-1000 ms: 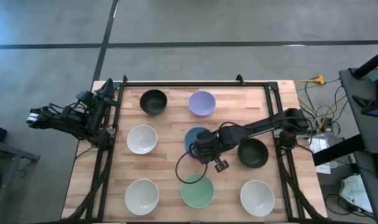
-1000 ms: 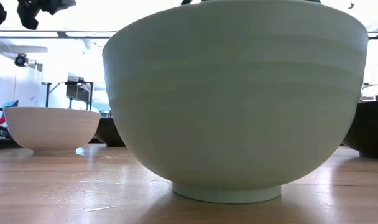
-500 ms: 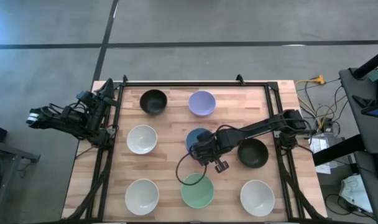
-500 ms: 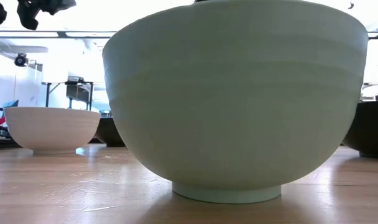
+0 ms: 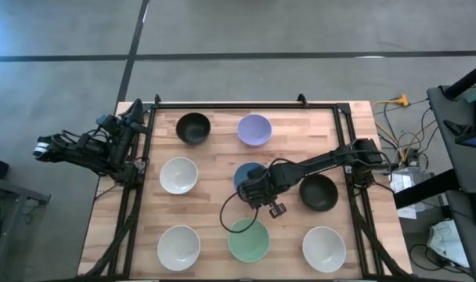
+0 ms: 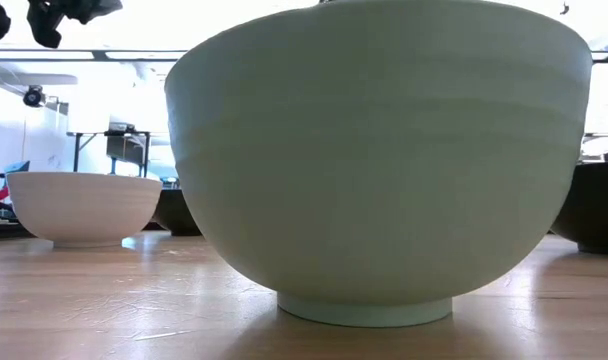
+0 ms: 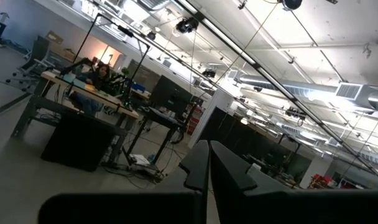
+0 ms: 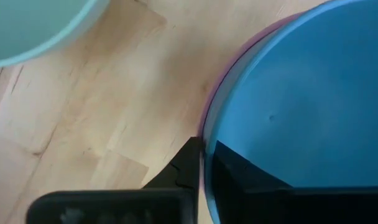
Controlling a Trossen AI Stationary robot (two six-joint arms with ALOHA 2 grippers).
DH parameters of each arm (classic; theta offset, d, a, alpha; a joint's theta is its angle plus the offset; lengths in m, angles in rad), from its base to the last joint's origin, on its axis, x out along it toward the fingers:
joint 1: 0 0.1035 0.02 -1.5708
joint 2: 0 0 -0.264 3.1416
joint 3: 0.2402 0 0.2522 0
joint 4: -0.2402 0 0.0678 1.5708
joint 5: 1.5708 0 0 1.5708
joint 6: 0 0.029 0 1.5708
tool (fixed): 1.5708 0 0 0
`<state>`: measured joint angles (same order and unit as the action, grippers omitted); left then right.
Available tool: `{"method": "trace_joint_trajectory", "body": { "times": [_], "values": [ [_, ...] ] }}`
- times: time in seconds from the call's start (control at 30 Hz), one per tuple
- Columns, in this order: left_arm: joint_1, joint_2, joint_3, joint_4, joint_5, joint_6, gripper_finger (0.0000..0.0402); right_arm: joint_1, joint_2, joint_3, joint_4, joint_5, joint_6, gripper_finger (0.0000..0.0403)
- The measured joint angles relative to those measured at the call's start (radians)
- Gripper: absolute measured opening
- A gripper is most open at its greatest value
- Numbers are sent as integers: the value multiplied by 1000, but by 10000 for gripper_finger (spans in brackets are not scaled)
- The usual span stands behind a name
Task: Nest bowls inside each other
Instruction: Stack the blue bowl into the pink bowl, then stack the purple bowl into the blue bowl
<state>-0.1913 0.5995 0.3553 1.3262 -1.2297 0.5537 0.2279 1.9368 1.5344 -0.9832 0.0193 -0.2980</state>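
**Right gripper pinching rim of blue-in-pink stack, centre of table; left arm parked off the table**

Surface: light butcher-block wooden table in a black frame, on a grey concrete floor.

Nearest row: the mint green bowl stands upright in the front middle and fills the low view. The front-left white bowl and front-right white bowl sit either side of it, well apart.

Middle row: the blue bowl sits nested inside the pink bowl, of which only a thin rim shows around it. This stack is at the table centre, just behind the mint bowl. The right gripper is at the near edge of the stack. Its fingers are narrow, one outside and one inside, with the rim between them. The right black bowl is beside the arm, and the middle-left white bowl is on the other side.

Far row: the far black bowl and the lavender bowl are both empty and upright.

The left gripper is off the table's left edge, fingers pressed together and holding nothing, aimed into the room.

Room: a bright open workspace with desks, monitors, overhead trusses and strip lights. Cables and equipment lie to the right of the table.
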Motion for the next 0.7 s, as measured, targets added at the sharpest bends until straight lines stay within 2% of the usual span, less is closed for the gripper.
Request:
{"method": "trace_joint_trajectory", "body": {
  "times": [0.27,0.4,0.53,0.7],
  "values": [
    [0,0,0,0,-2,0,0,1,-40,2,2,-3,10,83],
    [0,0,0,0,-3,0,0,1,-49,14,2,0,25,94],
    [0,0,0,0,-4,0,0,1,-49,23,4,0,36,79],
    [0,1,0,0,-5,0,0,1,-49,22,15,-2,28,32]
  ]
}}
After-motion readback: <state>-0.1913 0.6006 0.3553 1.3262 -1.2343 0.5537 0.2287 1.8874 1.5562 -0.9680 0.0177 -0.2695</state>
